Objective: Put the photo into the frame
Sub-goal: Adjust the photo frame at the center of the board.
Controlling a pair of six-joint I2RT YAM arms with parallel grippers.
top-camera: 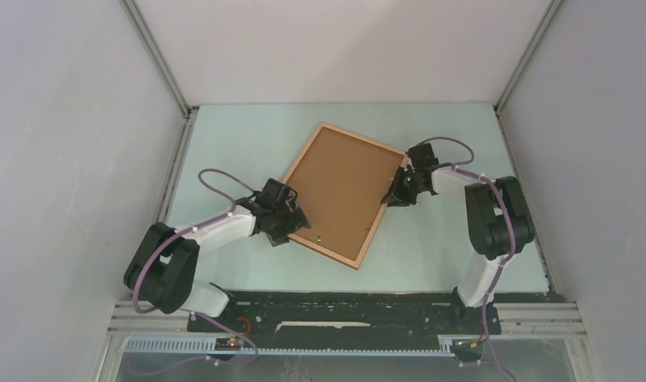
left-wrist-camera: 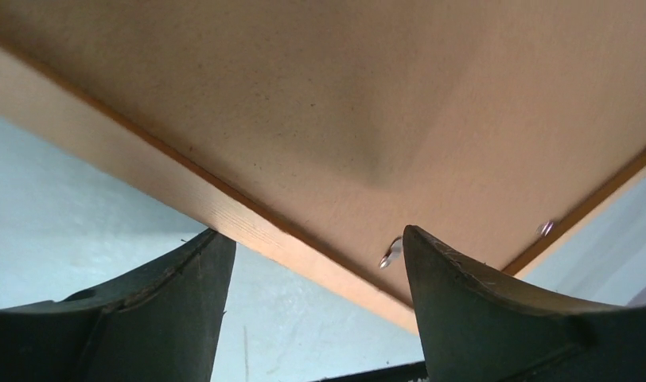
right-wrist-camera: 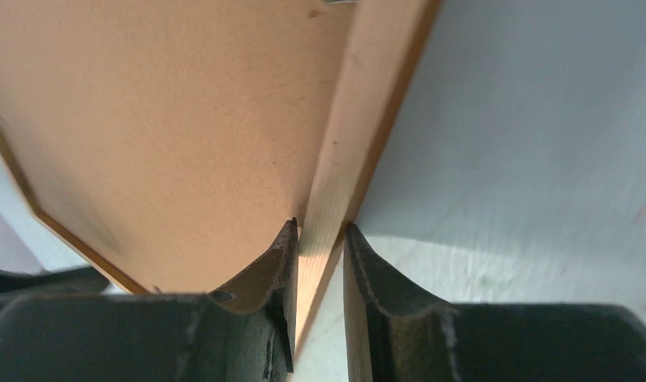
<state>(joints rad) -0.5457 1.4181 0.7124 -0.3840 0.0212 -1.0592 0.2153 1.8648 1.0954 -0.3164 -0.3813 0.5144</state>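
1. Top external view: pale blue-green flat tabletop (top-camera: 248, 127) under everything. Best used as a brace, pressing work down against it rather than lifting.
2. Thin rectangular light orange-brown wooden frame (top-camera: 364, 138) lying mid-table between the two arms, back side up. Needs pinning steady while the back is worked, since any slide would likely pull the small fittings out from under a fingertip.
3. Flat brown hardboard backing panel (top-camera: 340, 191) seated inside the frame's rails. Probably the part in hand now, either to come out or to be locked in.
4. Paper photo nowhere visible; impossible to tell whether under the panel already. Worth checking before fastening anything.
5. Right gripper (top-camera: 398, 193) clamped on the frame's right-hand rail, one finger (right-wrist-camera: 284, 255) on the panel side, the other outside the wood. Good as the anchor: hold firm, no twisting.
6. Left gripper (top-camera: 292, 223) spread wide at the near-left rail, close to a corner, gripping nothing. Better to use one fingertip as a pusher than to pinch.
7. Small bright metal retaining tab (left-wrist-camera: 391, 253) just beside the right-hand finger, a second tab (left-wrist-camera: 545, 229) further along. Push sideways along the panel, gently, one at a time.
8. Frame askew to the table edges: one corner toward the back wall, one toward the arm bases. Long axis apparently running far to near, leaning from far right to near left. Front face down. Flat or slightly raised at the clamped side: cannot tell.
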